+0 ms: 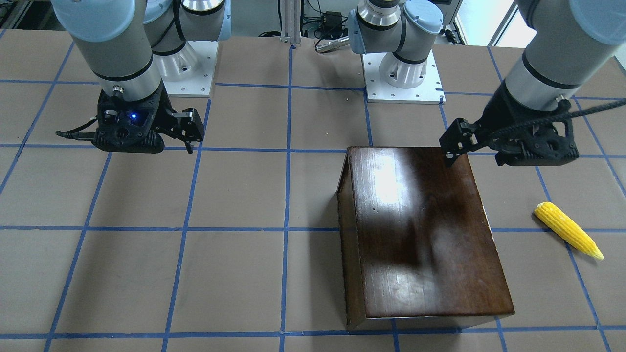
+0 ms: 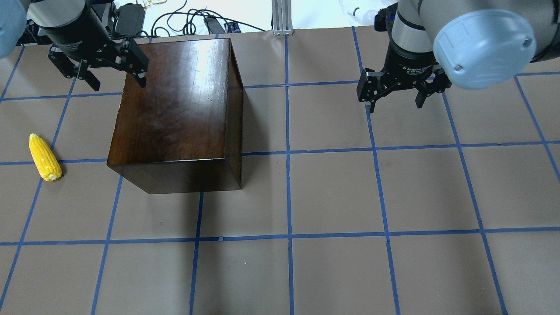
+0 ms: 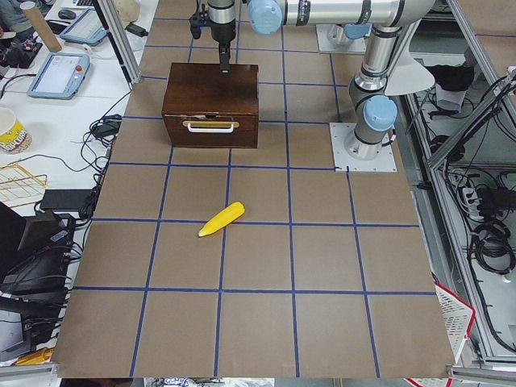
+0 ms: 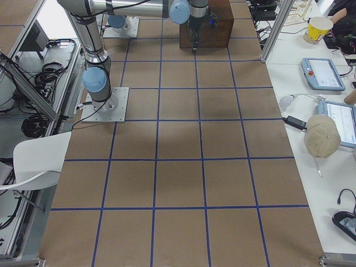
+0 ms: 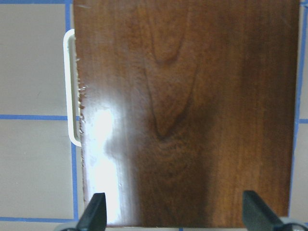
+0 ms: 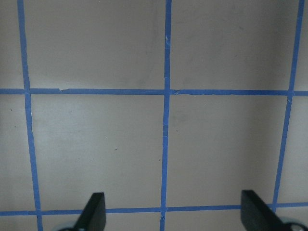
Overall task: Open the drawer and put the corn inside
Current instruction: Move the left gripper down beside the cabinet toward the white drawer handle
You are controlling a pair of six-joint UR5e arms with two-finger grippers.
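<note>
Drawer [image 3: 210,137] shut in the dark wooden box [image 2: 175,100], its white handle [image 5: 70,86] facing the corn [image 2: 44,157] lying apart on the table [image 2: 332,192]; your left gripper [image 2: 118,85] hangs spread above the box top, probably staged to reach that handle; right gripper [image 2: 396,106] spread, parked well aside

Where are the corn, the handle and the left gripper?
corn [image 2: 44,158]: overhead view, middle of the cob.
handle [image 5: 70,86]: left wrist view, on its long white bar.
left gripper [image 2: 118,86]: overhead view, midway between its open fingertips.
</note>
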